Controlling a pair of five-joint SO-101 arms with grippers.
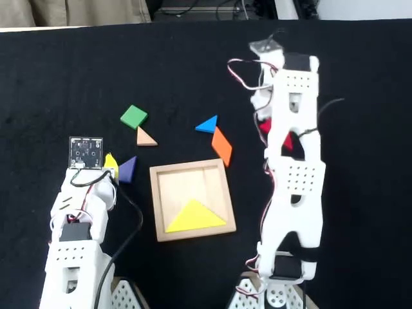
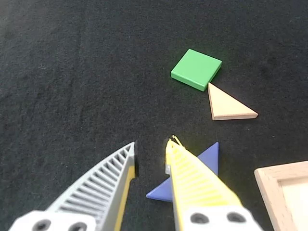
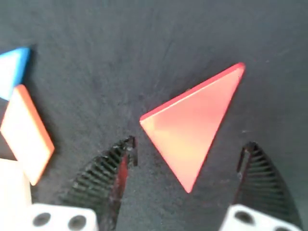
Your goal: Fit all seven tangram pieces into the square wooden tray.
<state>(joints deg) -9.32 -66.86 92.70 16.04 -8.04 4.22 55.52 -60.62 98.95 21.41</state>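
The square wooden tray (image 1: pixel 156 203) lies at the table's middle with a large yellow triangle (image 1: pixel 195 217) in its near part. My left gripper (image 2: pixel 150 144) stands open just left of a purple triangle (image 2: pixel 209 156), whose edge lies under the yellow finger (image 2: pixel 187 178). Beyond it lie a green square (image 2: pixel 196 69) and a tan triangle (image 2: pixel 228 107). My right gripper (image 3: pixel 188 144) is open low over a red triangle (image 3: pixel 192 120), one finger on each side. A blue triangle (image 1: pixel 207 124) and an orange parallelogram (image 1: pixel 222 145) lie above the tray.
The right arm (image 1: pixel 293 174) stretches along the tray's right side and covers most of the red triangle (image 1: pixel 288 143) from above. The tray's corner (image 2: pixel 269 185) sits close to the left gripper. Black cloth covers the table.
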